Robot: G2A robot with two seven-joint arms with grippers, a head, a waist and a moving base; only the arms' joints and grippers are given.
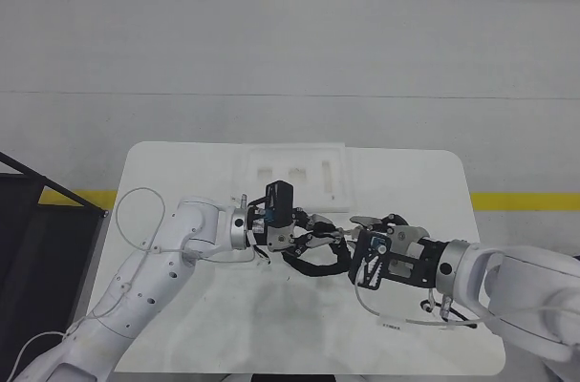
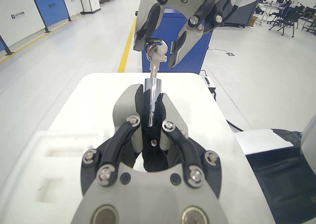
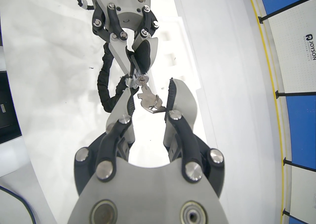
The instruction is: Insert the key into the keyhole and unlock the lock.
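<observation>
My left gripper is shut on the chrome lock cylinder, held above the table. The lock's black cable loops down beneath it. A silver key with a ring and a second key on it sticks in the keyhole. My right gripper is open, its fingers on either side of the key's head with a gap between them. In the top view the left gripper and the right gripper meet tip to tip over the middle of the table.
A white foam tray with cut-out recesses lies at the table's far side, behind the grippers. The white table has bare surface around both arms. A thin white cable hangs below the right arm.
</observation>
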